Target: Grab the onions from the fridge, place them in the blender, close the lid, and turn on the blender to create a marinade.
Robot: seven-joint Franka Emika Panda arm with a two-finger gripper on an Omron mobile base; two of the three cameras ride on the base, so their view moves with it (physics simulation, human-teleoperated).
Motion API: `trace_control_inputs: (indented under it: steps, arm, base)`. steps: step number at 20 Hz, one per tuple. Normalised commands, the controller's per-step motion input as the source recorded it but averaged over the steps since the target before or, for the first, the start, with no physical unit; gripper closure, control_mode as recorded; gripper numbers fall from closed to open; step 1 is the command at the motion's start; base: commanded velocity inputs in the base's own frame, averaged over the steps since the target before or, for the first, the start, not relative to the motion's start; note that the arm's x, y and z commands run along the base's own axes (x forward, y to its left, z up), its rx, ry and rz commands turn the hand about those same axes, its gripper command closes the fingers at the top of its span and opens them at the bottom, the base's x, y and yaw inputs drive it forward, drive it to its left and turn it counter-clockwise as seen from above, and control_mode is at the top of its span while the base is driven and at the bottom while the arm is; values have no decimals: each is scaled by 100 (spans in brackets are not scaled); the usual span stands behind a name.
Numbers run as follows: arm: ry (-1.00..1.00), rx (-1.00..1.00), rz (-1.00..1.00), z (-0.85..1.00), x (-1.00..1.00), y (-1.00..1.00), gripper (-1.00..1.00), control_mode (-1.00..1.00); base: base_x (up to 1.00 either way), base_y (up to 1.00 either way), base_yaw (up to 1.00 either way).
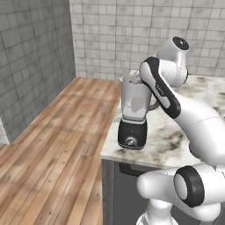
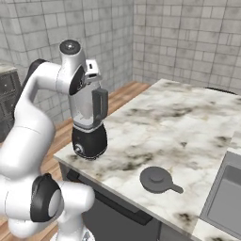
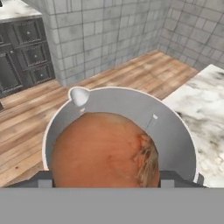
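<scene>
**Onion at the mouth of the blender jar, gripper directly above**

A countertop blender (image 1: 133, 112) with a clear greyish jar, a dark side handle and a squat black base with a silver-rimmed knob is seen standing near the corner of a marbled white and grey stone counter (image 2: 188, 127). The white robot arm is bent over it, and the gripper (image 2: 91, 70) is placed right at the open top of the jar.

In the hand view, a large round brown-orange onion (image 3: 105, 151) with a papery, frayed root end is shown directly below the camera, framed by the pale round rim of the jar (image 3: 175, 131). The dark finger tips are hidden at the bottom edge of that view, so it cannot be told from the pictures whether the onion is touched by them or is lying free in the jar. The jaws are taken to be spread wide, either apart or set against the broad sides of the onion; which of the two cannot be told.

A round dark grey lid (image 2: 157, 180) with a raised centre knob and a short tab is seen lying flat on the counter, well apart from the blender and near a recessed grey sink (image 2: 228, 193). The jar is left uncovered.

A wooden plank floor (image 1: 57, 145) and grey tiled walls (image 1: 132, 30) are shown behind the counter, with dark cabinet fronts (image 3: 22, 52) at the far side.
</scene>
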Motion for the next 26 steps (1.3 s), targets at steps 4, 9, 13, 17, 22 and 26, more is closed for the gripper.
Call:
trace_control_inputs:
  steps: [4,9,13,17,22,26]
  arm:
    - [0,-3,0,-31,49,22,100,-100]
    - [0,0,0,-15,51,4,100,-100]
    - [0,0,0,-23,38,-6,100,-100]
    - [0,0,0,-24,34,-11,100,-100]
    - [0,0,0,-23,38,-7,100,-100]
    - [0,0,0,-25,46,-3,100,-100]
  base:
    - [0,0,0]
    - [0,0,0]
    - [0,0,0]
    - [0,0,0]
    - [0,0,0]
    - [0,0,0]
